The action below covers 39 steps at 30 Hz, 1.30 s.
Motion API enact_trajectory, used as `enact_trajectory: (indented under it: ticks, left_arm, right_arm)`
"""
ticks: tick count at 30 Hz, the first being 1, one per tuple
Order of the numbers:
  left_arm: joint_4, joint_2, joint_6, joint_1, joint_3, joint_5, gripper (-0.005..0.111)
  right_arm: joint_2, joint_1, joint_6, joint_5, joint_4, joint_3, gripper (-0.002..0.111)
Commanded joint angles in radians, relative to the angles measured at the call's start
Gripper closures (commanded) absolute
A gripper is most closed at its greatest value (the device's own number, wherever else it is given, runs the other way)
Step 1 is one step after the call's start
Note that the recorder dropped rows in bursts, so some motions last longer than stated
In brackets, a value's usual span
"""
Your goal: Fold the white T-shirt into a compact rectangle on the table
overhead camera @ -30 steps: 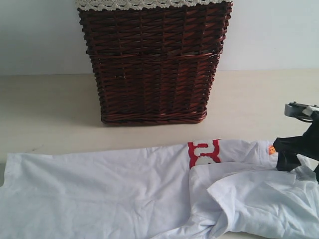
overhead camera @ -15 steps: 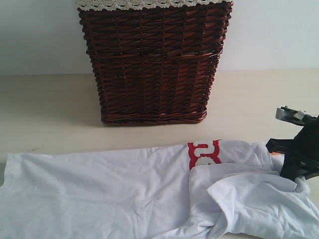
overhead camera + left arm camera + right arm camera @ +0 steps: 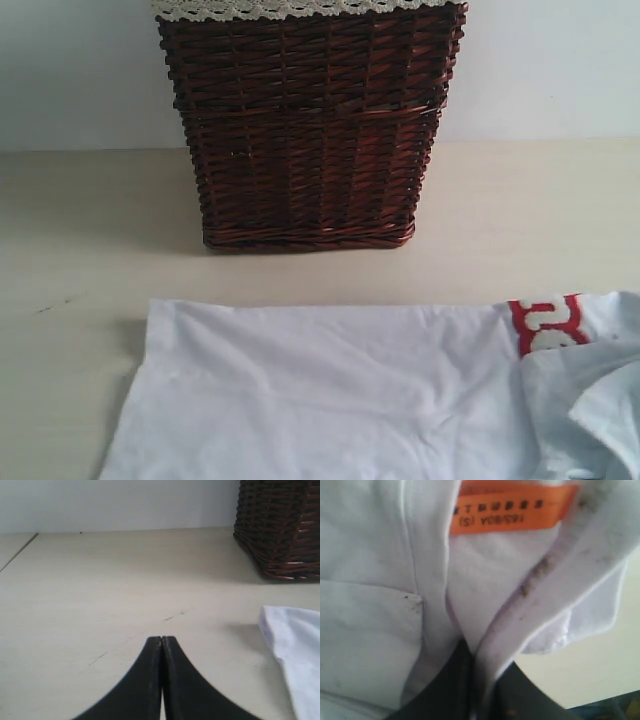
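Observation:
The white T-shirt (image 3: pixel 350 390) lies flat along the front of the table (image 3: pixel 80 230), its red band (image 3: pixel 545 325) near the right edge, where a layer is folded over. My right gripper (image 3: pixel 477 660) is shut on the shirt's neckline (image 3: pixel 535 580), just below the orange size label (image 3: pixel 512 510); it is out of the exterior view. My left gripper (image 3: pixel 162 640) is shut and holds nothing. It hovers well above bare table, apart from the shirt's edge (image 3: pixel 295 650).
A dark brown wicker basket (image 3: pixel 305 125) with white lace trim stands at the back middle, also in the left wrist view (image 3: pixel 280 530). A white wall (image 3: pixel 70 70) runs behind it. Bare table lies left of the shirt and in front of the basket.
The right gripper shut on the collar and left the exterior view to the right. The whole shirt slid rightward with it, uncovering the table at the front left.

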Motion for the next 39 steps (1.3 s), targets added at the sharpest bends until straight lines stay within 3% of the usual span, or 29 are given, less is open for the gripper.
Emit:
enact_trajectory:
  ticks: [1, 6, 10, 15, 23, 31, 35, 39]
  left_arm:
    - [0.004, -0.006, 0.001, 0.004, -0.003, -0.008, 0.107]
    - [0.004, -0.006, 0.001, 0.004, -0.003, -0.008, 0.107]
    - [0.004, -0.006, 0.001, 0.004, -0.003, -0.008, 0.107]
    - [0.004, -0.006, 0.001, 0.004, -0.003, -0.008, 0.107]
    - [0.004, -0.006, 0.001, 0.004, -0.003, -0.008, 0.107]
    - [0.004, -0.006, 0.001, 0.004, -0.003, -0.008, 0.107]
    - [0.004, -0.006, 0.001, 0.004, -0.003, -0.008, 0.107]
    - [0.004, -0.006, 0.001, 0.004, -0.003, -0.008, 0.107]
  right_arm:
    - [-0.077, -0.003, 0.008, 0.015, 0.024, -0.115, 0.108]
    - [-0.154, 0.015, -0.157, 0.015, 0.369, -0.176, 0.108]
    - [-0.220, 0.104, -0.177, 0.015, 0.466, -0.178, 0.108]
    - [-0.298, 0.297, -0.179, 0.015, 0.641, -0.182, 0.108]
    - [-0.316, 0.611, -0.001, 0.015, 0.685, -0.238, 0.108]
    - [-0.171, 0.922, 0.137, -0.420, 0.702, -0.238, 0.108]
    - [-0.027, 1.009, 0.070, -0.457, 0.736, -0.239, 0.091]
    - [0.075, 1.026, 0.036, -0.441, 0.766, -0.239, 0.055]
